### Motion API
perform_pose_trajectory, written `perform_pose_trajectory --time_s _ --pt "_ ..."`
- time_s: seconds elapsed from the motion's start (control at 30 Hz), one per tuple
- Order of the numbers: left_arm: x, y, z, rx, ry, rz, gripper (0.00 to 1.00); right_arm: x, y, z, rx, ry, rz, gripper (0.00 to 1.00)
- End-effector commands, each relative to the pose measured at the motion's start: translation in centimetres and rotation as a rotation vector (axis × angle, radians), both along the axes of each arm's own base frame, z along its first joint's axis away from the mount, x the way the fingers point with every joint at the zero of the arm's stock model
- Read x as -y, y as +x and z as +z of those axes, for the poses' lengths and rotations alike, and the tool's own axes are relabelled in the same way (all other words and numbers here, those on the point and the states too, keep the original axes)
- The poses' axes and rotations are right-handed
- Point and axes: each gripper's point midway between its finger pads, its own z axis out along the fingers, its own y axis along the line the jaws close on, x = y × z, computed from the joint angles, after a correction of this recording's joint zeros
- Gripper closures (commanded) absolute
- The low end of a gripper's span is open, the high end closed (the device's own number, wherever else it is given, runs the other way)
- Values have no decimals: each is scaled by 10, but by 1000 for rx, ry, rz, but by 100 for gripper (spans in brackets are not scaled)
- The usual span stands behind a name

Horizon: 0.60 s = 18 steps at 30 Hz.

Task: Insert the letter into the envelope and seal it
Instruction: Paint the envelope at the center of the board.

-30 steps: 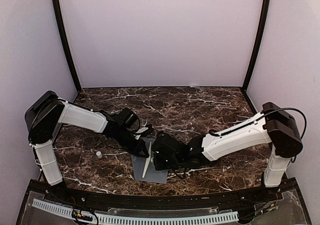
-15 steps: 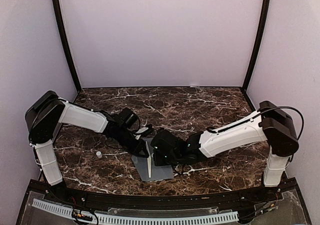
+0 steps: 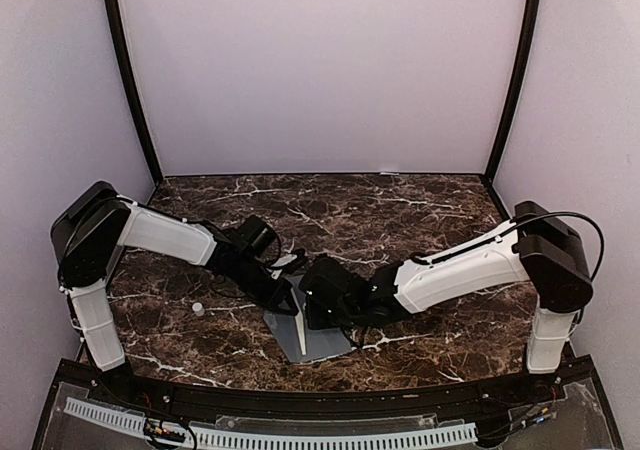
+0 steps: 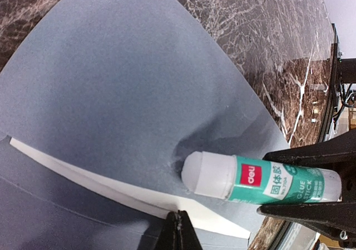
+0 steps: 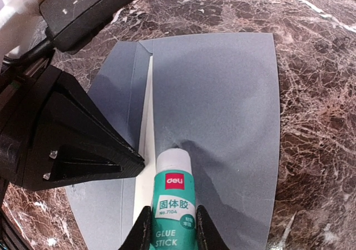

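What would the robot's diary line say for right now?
left claw: shut at envelope edge | right claw: shut on glue stick | glue tip: touching envelope | seal: not done

1. A flat grey-blue paper envelope [image 5: 222, 111] lies on the dark veined marble table [image 5: 322, 94].
2. A narrow strip of the cream paper letter [image 5: 146, 128] shows beside the flap fold.
3. The right gripper [image 5: 173, 228] clamps a green-and-white glue stick [image 5: 175, 197], whose white tip touches the envelope.
4. The black left gripper [image 5: 130, 161] has its closed tips touching the cream strip.

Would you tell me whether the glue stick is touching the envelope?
Touching: the left wrist view shows the glue stick's tip pressing a dent into the envelope.
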Motion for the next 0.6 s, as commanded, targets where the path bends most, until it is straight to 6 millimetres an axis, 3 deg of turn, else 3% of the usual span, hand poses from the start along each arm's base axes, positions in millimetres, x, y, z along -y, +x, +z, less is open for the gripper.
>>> perform_pose_trajectory --time_s 0.0,0.57 --pt "-18 -12 -27 -51 119 14 100 11 -2 -11 -18 -67 2 97" --pt "-22 -13 -36 -64 149 28 100 8 -44 -8 -78 -49 54 98"
